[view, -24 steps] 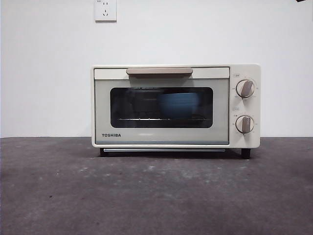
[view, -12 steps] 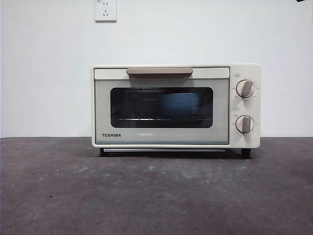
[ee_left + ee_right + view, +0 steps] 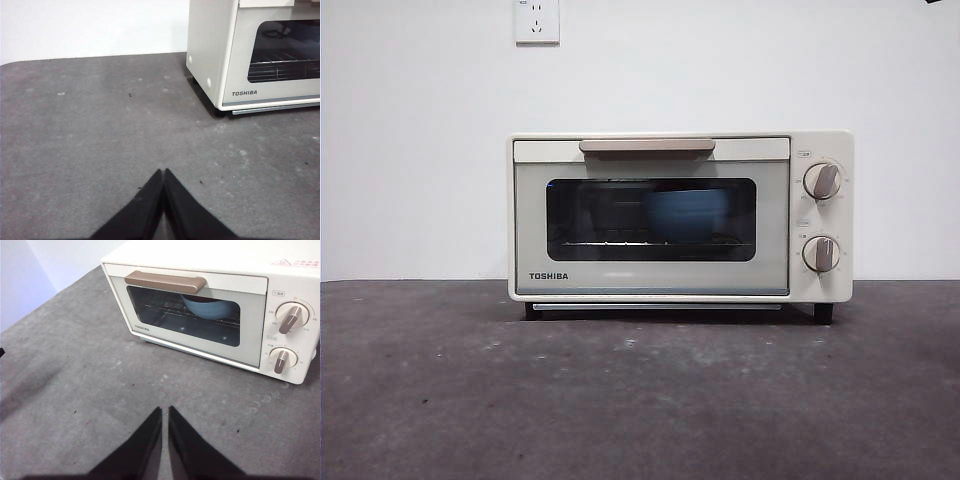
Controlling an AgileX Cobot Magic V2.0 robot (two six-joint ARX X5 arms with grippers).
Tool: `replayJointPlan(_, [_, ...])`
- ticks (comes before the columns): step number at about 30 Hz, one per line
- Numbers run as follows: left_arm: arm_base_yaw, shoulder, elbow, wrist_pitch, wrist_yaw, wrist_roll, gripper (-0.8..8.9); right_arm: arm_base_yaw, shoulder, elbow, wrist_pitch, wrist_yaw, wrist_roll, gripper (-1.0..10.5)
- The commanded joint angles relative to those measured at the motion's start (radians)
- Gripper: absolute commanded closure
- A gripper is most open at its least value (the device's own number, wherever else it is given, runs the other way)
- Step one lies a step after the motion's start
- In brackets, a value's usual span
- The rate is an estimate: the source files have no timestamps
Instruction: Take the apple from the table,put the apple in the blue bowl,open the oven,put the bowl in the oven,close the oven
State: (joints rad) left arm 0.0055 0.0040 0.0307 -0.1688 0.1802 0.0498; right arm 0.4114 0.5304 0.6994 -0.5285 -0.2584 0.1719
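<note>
Nothing moved since earlier frames. We see oven (image 3: pixel 680 217) shut, blue bowl (image 3: pixel 686 216) inside; apple hidden. Left claw (image 3: pixel 164 176), right claw (image 3: pixel 164 412) closed, empty. Task looks done.

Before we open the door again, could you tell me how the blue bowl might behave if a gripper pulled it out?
The blue bowl looks rigid and wide, so it probably won't tip. It sits on a wire rack, so it may catch while sliding. Its contents are hidden, so its weight is uncertain.

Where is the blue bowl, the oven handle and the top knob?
blue bowl (image 3: pixel 207 307): right wrist view, its side behind the glass.
oven handle (image 3: pixel 647 146): front view, middle of the bar.
top knob (image 3: pixel 821 181): front view, its centre.
</note>
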Motion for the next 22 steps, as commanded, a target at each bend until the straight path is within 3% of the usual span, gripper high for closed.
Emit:
replayJointPlan(1, [0.001, -0.001, -0.024, 0.007, 0.0, -0.01, 8.06, 0.005, 0.002, 0.008, 0.013, 0.002, -0.008, 9.4])
replayJointPlan(17, [0.001, -0.001, -0.024, 0.008, 0.0, -0.01, 8.06, 0.004, 0.002, 0.008, 0.012, 0.002, -0.009, 9.4])
replayJointPlan(22, [0.001, -0.001, -0.024, 0.008, 0.0, -0.01, 8.06, -0.077, -0.07, -0.009, 0.035, 0.07, -0.114, 9.4])
